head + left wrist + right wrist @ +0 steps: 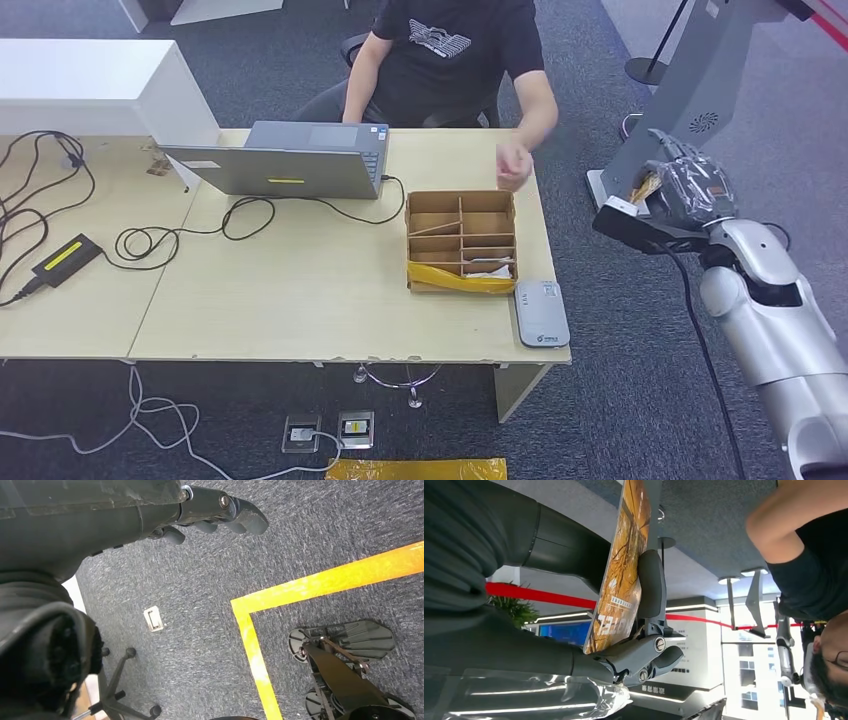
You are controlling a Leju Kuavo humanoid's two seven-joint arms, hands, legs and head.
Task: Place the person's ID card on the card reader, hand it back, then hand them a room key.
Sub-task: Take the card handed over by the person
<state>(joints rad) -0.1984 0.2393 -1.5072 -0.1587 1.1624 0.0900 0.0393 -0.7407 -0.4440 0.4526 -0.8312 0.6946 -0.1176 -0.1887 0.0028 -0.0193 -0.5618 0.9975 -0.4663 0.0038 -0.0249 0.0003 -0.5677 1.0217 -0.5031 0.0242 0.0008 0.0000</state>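
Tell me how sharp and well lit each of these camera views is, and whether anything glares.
Head view: even light, sharp, soft shadows under the cardboard box. Left wrist view: carpet crisp, the dark left robot hand close and slightly soft. Right wrist view: the card in the right robot hand is sharp, bright windows behind, glare on the plastic wrap.

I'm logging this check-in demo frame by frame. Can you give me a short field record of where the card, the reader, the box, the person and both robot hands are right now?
right robot hand: raised beside the table's right end, holding a card
card: orange-printed, pinched between thumb and fingers
left robot hand: hanging over the carpet, fingers curled, holding nothing
card reader: grey, at the table's front right corner, nothing on it
divided box: cardboard, just behind the reader
person: seated behind the table, hand held above the box's far edge
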